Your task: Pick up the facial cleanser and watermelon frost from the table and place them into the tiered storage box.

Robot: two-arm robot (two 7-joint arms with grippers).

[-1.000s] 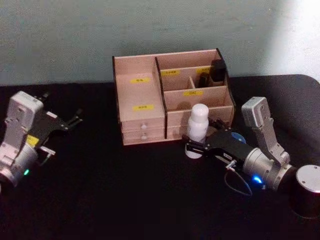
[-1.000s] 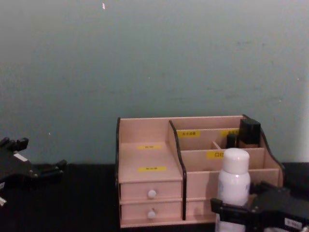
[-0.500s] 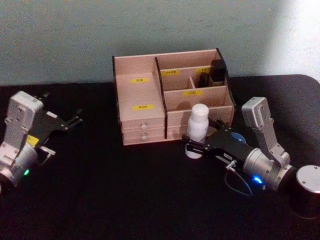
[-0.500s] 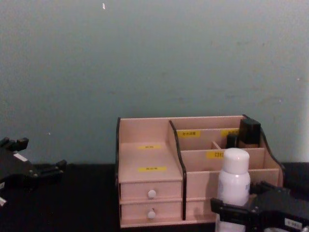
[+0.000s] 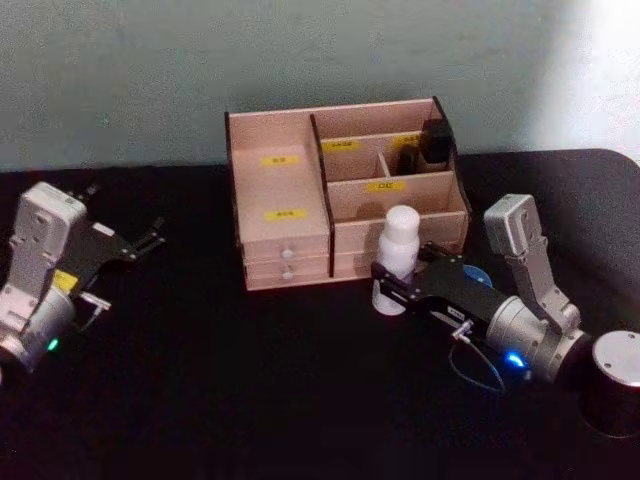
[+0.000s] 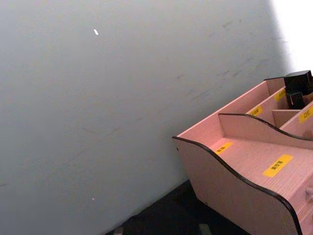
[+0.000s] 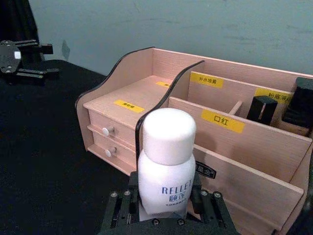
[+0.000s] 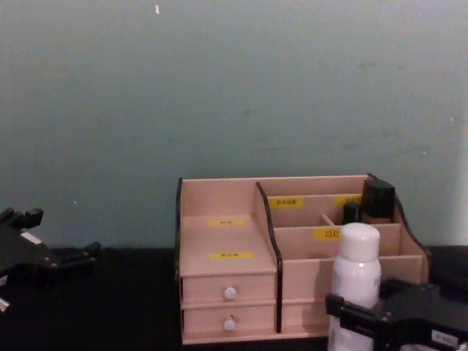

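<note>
One white facial cleanser [image 5: 398, 243] bottle stands upright just near of the right half of the tiered storage box [image 5: 280, 190], pinched low on its body by the right gripper [image 5: 390, 288]. Two dark containers [image 5: 433, 140] sit in the box's far right compartments. At far left the left gripper [image 5: 148, 240] hangs above the table [image 5: 250, 380], fingers spread.

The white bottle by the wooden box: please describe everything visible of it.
The white bottle looks like smooth plastic, with a rounded white cap and blue "RELLET" print on its body. It stands upright just before the right half of the tiered storage box. The right tool clasps its lower body from both sides; whether its base rests on the black table cannot be told.
</note>
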